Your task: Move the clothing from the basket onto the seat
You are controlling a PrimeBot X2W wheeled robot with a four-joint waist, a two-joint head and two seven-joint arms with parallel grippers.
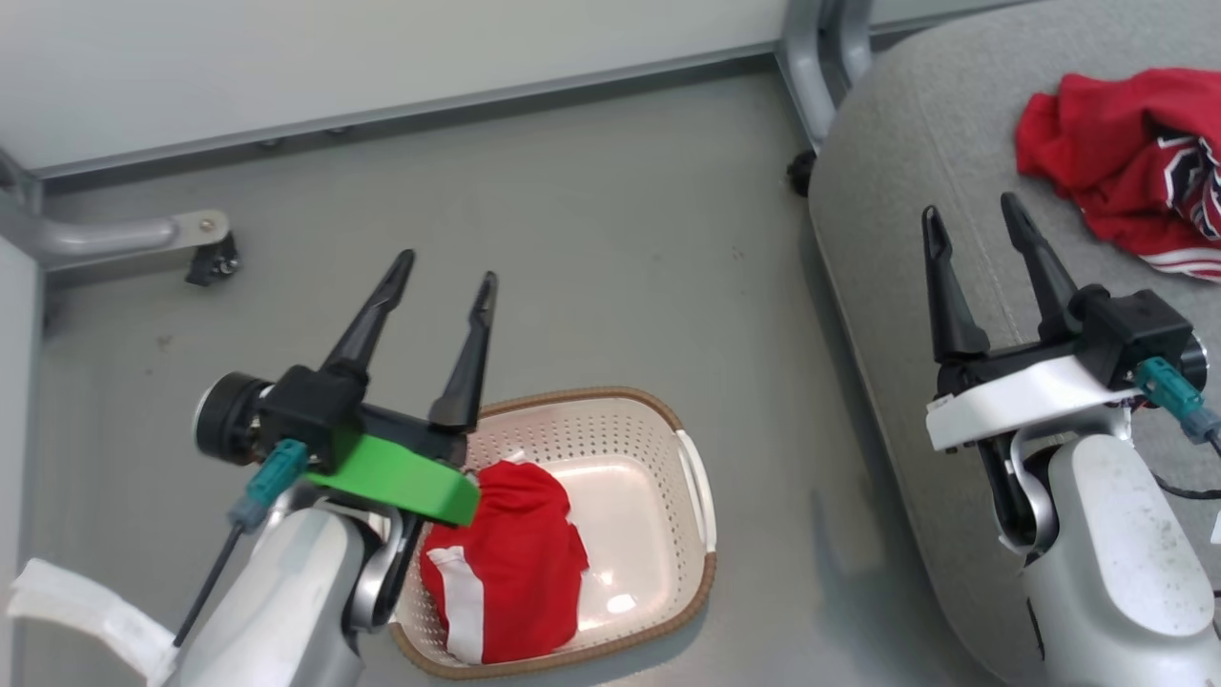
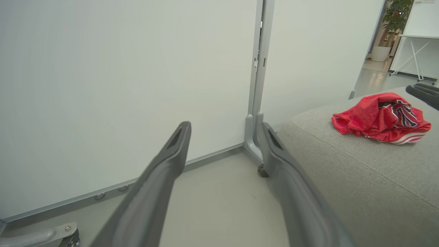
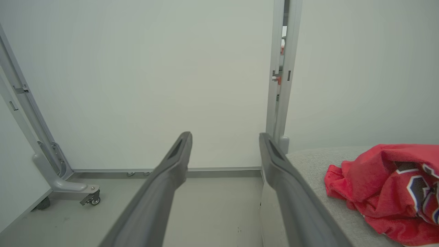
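Half done: red jersey (image 1: 1126, 162) on grey fabric seat (image 1: 916, 143), red garment (image 1: 510, 563) in cream perforated basket (image 1: 610, 448); left gripper (image 1: 448, 267), right gripper (image 1: 969, 206) apart, empty.

jersey (image 1: 1097, 157) cut by right edge, basket (image 1: 610, 426) corner behind left arm (image 1: 286, 592)

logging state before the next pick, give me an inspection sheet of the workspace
surface: grey floor; the basket stands on it beside the seat.
job's things: red garment lies in the basket; red jersey lies crumpled on the seat.
clutter: nothing seen.
grippers: left end effector open, empty, by the basket; right end effector open, empty, over the seat's edge.
cables: black cable hangs at the left wrist.
surroundings: white partition panels on castor feet; potted plant.
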